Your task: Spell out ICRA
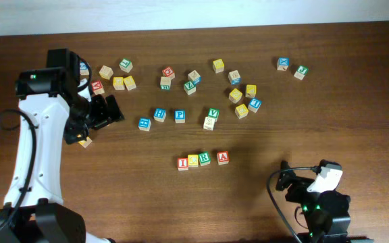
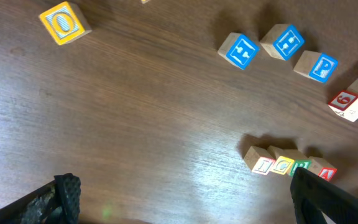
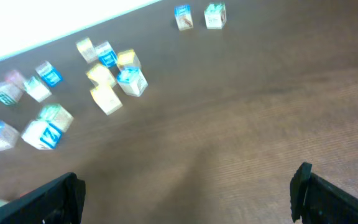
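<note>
ICRA (image 1: 203, 160): likely light, stiff wooden cubes; you'd pinch opposite flat faces
Left claw (image 1: 107, 111): open, empty
Right claw (image 3: 185, 193): open, empty

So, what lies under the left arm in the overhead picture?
One yellowish block pokes out from beneath the left arm. Only a corner of it shows. Its letter is covered, as is anything else lying under the arm.
</note>
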